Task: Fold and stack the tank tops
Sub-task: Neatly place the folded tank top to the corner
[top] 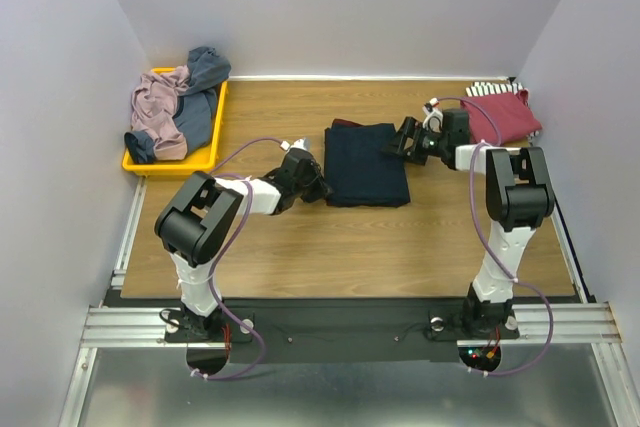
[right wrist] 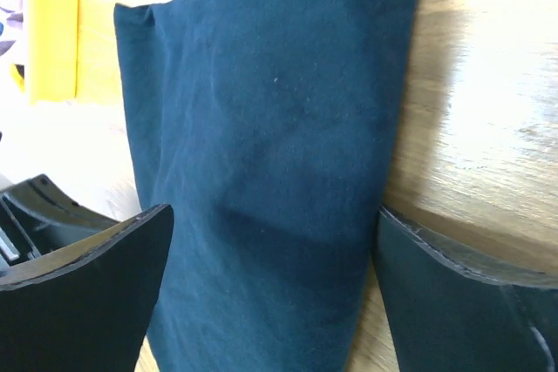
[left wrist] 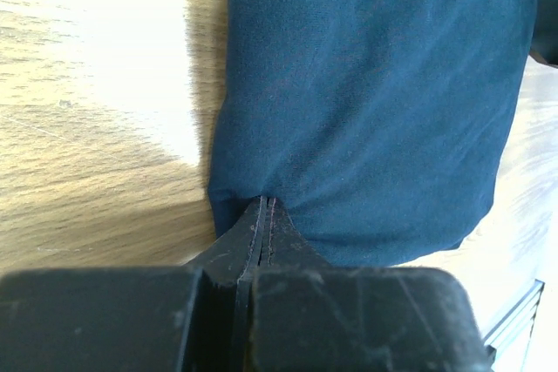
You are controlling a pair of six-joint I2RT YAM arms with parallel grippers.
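Navy and folded to a neat rectangle, the jersey point(top: 367, 164) lies at the centre of the wooden table point(top: 330, 247). The left gripper point(left wrist: 265, 206) is clenched on its left edge, where the cloth puckers at the tips. The right gripper point(right wrist: 275, 211) is released, its fingers spread either side of the opposite edge. A dark red top point(top: 505, 117) lies far right, with a striped one point(top: 488, 89) showing at its far edge. A mauve top point(top: 155, 112) and a grey-blue top point(top: 205, 72) fill the yellow tray point(top: 170, 164), far left.

My left arm point(top: 262, 193) stretches low across the table, left fingers point(left wrist: 253, 246) pinched together on the navy jersey point(left wrist: 375, 93) edge; right fingers point(right wrist: 96, 289) spread wide apart.
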